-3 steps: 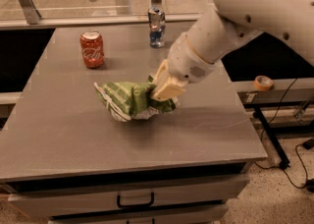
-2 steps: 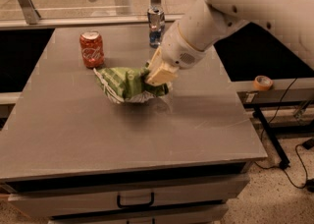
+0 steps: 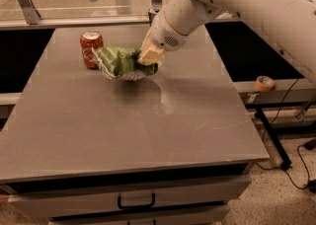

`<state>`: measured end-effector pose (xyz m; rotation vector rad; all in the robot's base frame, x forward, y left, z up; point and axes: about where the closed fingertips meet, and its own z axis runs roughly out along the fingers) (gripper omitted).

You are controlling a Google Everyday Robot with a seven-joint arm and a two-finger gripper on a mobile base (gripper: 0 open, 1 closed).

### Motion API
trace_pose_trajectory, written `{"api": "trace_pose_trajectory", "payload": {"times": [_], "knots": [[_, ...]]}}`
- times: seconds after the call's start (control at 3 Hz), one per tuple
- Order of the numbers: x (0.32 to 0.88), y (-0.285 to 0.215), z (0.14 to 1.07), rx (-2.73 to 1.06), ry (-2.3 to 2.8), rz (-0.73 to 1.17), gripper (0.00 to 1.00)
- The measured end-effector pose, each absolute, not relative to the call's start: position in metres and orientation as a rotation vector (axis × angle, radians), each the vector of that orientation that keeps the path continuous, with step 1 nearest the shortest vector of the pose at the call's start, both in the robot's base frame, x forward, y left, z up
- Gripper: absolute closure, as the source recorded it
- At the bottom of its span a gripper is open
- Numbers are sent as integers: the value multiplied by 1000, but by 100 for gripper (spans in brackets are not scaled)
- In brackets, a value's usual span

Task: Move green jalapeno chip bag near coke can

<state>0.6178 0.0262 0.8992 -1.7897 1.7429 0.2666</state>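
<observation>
You see the grey tabletop (image 3: 123, 135) filling the lower part of the frame. Above the centre, your gripper (image 3: 149, 57) clamps the right end of the green jalapeno chip bag (image 3: 117, 61), and the bag extends to the left of it. Just behind the bag's left end, in the upper left, the coke can (image 3: 91, 45) stands upright.

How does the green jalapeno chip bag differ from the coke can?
The green jalapeno chip bag is light green, crinkled and larger; the coke can is red, cylindrical and smaller. The bag is held sideways at one end by the hand; the can stands upright, free. They are close together.
</observation>
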Motion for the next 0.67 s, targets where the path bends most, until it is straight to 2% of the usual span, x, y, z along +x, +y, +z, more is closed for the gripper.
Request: {"api": "trace_pose_trajectory", "payload": {"times": [0.67], "knots": [[644,42,891,-1778,1754,254,36]]}}
